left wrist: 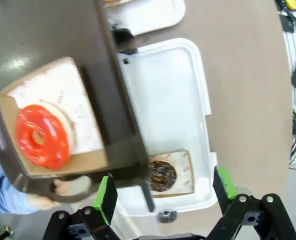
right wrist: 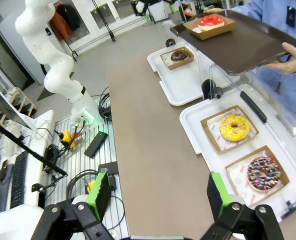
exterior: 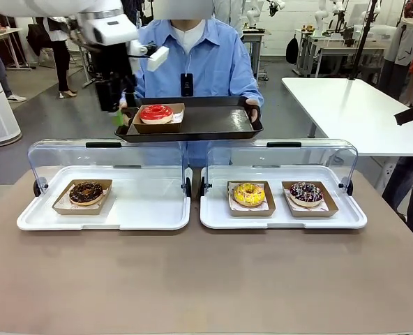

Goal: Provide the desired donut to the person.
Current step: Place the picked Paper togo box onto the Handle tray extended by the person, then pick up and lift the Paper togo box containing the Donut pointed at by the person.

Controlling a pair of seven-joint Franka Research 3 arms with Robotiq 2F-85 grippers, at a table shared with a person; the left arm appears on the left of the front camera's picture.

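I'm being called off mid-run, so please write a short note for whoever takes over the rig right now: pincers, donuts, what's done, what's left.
Left pincer: open, empty, by the left end of the dark rectangular serving tray that the person holds.
Right pincer: open, empty, away from the trays.
Red-glazed ring donut: in its brown cardboard holder on that serving tray.
Chocolate ring donut, yellow ring donut, dark sprinkled donut: in the white plastic display trays, clear lids up.
Done: red donut delivered and released.
Left: probably only pulling the left arm clear.
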